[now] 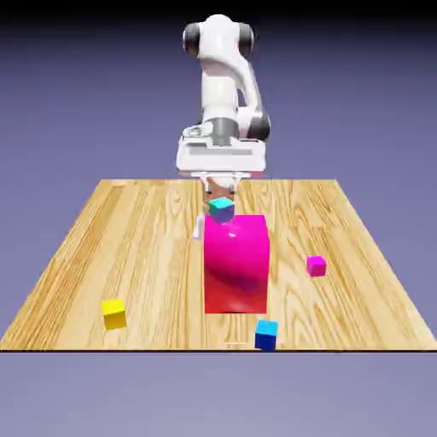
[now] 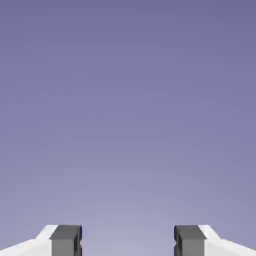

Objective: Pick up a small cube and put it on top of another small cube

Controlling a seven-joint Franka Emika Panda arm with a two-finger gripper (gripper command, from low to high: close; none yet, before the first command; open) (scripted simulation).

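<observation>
The small cube (image 1: pixel 266 333), blue with a sky-blue top, sits near the table's front edge, just in front of the big magenta block (image 1: pixel 236 265). My gripper (image 1: pixel 220 188) hangs over the far side of that block, well away from the blue cube. A teal-topped small cube (image 1: pixel 222 209) shows right below the gripper at the block's far top edge; I cannot tell whether it rests on the block or behind it. In the hand view my gripper (image 2: pixel 127 241) is open, its two grey fingertips (image 2: pixel 66 241) stand apart with only plain backdrop between them.
A small yellow cube (image 1: pixel 113 313) lies at the exterior view's front left. A small magenta cube (image 1: pixel 317 265) lies to the right of the big block. The wooden table (image 1: pixel 145 247) ends just in front of the blue cube.
</observation>
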